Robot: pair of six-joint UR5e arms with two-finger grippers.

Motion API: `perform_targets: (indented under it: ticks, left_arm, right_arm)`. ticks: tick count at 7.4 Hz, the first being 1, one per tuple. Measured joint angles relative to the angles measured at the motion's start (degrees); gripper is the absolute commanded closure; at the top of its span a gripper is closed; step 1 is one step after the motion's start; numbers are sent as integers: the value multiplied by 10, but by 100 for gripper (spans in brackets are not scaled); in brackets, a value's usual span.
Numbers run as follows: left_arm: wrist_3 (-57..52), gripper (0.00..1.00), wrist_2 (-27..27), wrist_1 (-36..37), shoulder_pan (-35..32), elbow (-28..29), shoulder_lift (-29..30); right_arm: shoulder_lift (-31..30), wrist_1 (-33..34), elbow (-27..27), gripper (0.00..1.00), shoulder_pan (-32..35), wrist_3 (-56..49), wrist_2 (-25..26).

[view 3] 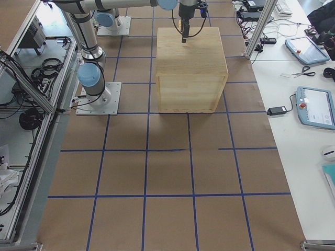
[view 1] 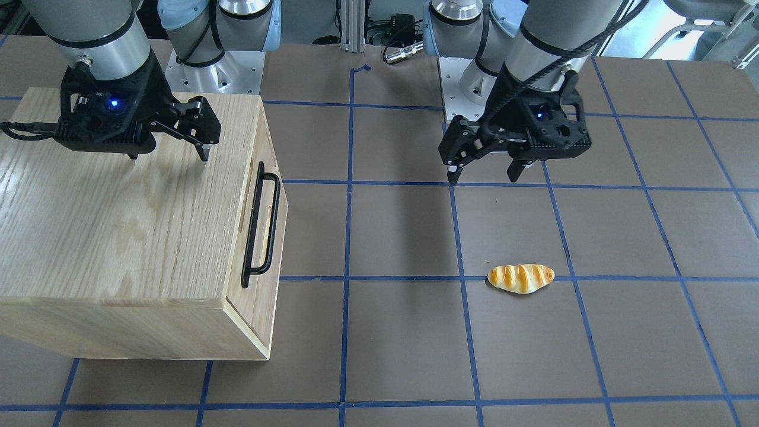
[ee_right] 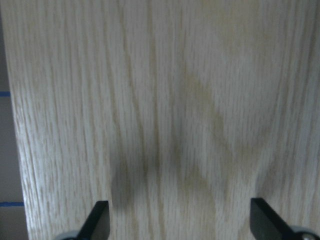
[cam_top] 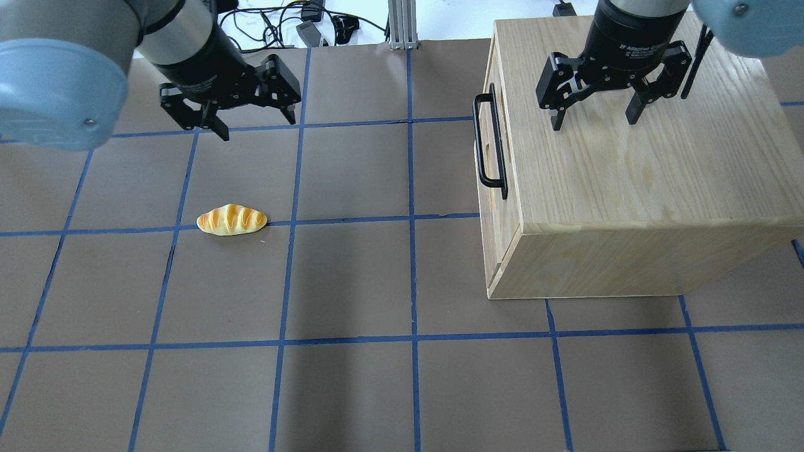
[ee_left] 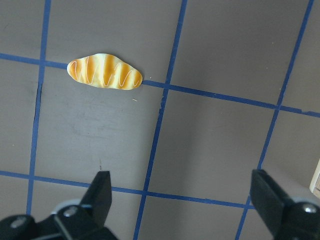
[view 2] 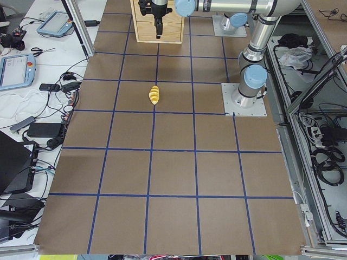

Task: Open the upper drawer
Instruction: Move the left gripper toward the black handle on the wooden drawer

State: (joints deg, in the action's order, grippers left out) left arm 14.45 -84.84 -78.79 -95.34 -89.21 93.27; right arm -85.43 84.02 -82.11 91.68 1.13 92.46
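The upper drawer's wooden front (view 1: 274,244) (cam_top: 487,207) carries a long black bar handle (view 1: 261,225) (cam_top: 490,145) and sits flush with the oak cabinet (view 1: 118,225) (cam_top: 628,182). My right gripper (view 1: 169,155) (cam_top: 593,122) is open and empty, hovering just above the cabinet's top, behind the handle edge. The right wrist view shows only the cabinet top (ee_right: 165,100) between its fingertips (ee_right: 100,220). My left gripper (view 1: 483,178) (cam_top: 257,125) is open and empty over the bare table, far from the cabinet.
A toy bread roll (view 1: 520,277) (cam_top: 231,220) (ee_left: 105,71) lies on the brown mat with its blue tape grid, in front of my left gripper. The cabinet stands on the robot's right half of the table (cam_top: 352,282).
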Motion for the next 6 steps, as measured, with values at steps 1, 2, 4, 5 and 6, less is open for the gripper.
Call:
perform_targets:
  ticks: [1,2,4,5,6]
  left_arm:
    - [33,0,19,37,-29,1,15]
    - [65,0,39,73,-53,2,32]
    - [121,0,60,117,-98,7,60]
    - [143,0,65,136,-118,9,74]
    - [161,0,68,158,-137,10,88]
  right_arm:
    - [0,0,0,0,0,0,0]
    - [0,0,0,0,0,0,0]
    - [0,0,0,0,1,0,0]
    - [0,0,0,0,1,0,0]
    - [0,0,-1,0,0,0,0]
